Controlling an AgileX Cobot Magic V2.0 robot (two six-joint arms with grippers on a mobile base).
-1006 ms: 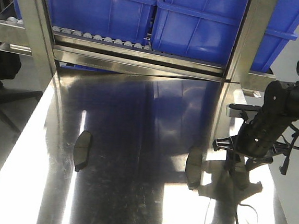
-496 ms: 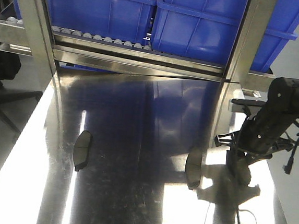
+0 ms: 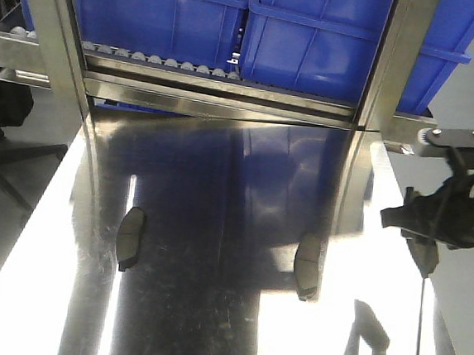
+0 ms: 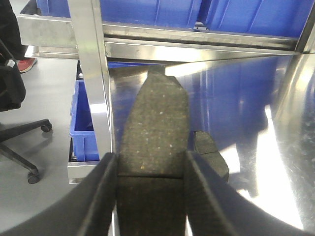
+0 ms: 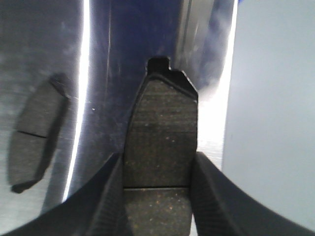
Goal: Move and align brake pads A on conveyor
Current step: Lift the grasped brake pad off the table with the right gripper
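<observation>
Now, right gripper [image 5: 157,196], clamped on a brake pad [image 5: 162,123], has lifted clear of the tabletop [image 3: 220,176]; left gripper [image 4: 150,196] grips another pad [image 4: 155,113]; left-hand pad [image 3: 130,237] and middle pad [image 3: 307,265] await.

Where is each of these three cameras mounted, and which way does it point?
Front camera: up high, looking down the steel table toward blue bins; right gripper shows at right.
Left wrist: looks along the left gripper, shut on a brake pad.
Right wrist: looks along the right gripper, clamping a second pad.
Shared: front and right-wrist views both show the loose pad beside that gripper.
</observation>
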